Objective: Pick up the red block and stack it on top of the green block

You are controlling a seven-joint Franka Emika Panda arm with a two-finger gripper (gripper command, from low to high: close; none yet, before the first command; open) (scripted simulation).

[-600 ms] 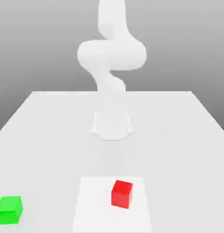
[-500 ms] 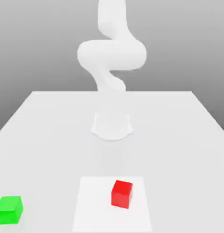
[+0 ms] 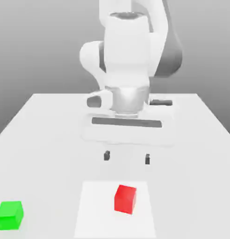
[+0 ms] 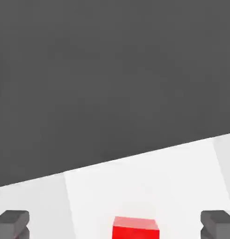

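The red block (image 3: 125, 199) rests on a lighter square patch (image 3: 96, 210) of the table near its front edge. The green block (image 3: 10, 215) sits on the table at the exterior view's far left front. My gripper (image 3: 126, 158) hangs above the table, behind the red block and well above it, its two dark fingertips (image 3: 106, 155) spread wide with nothing between them. In the hand view the red block (image 4: 135, 228) shows between the two fingertips (image 4: 11, 223), lower down and apart from them.
The white table (image 3: 51, 130) stretches out around the blocks. My arm's bulky white body (image 3: 128, 60) stands at the back centre, over the table's middle.
The arm's hand and fingers have come into view over the table's middle, where earlier only the base and upper links showed. Both blocks lie where they were.
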